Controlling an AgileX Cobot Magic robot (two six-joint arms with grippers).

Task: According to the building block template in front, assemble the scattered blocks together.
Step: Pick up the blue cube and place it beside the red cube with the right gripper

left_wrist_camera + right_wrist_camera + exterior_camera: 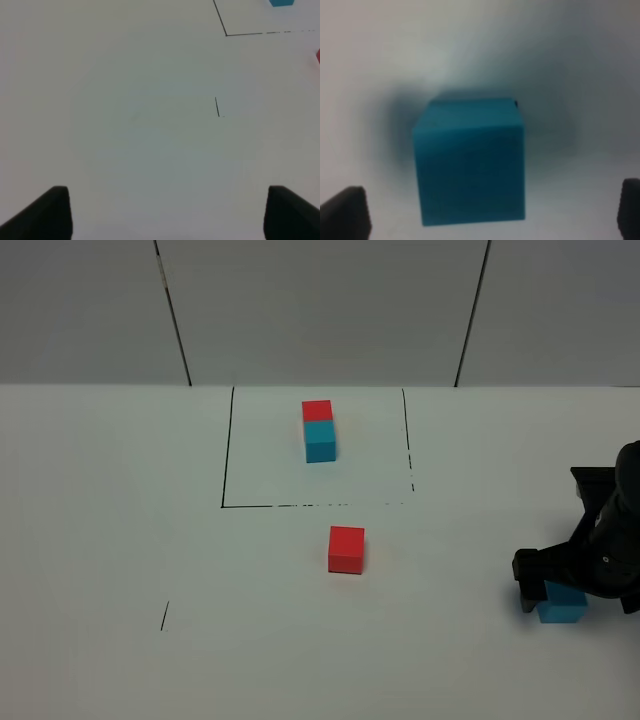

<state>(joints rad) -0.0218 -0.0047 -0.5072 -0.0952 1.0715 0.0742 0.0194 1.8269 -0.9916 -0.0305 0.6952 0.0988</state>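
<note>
grasping the cyan cube is the step in hand: near the desk's right edge the right gripper straddles it, jaws wide apart — not yet closed. left gripper, also apart, holds nothing. next it must close squarely, then carry the cube to the red cube mid-desk, matching the template near the far edge.
</note>
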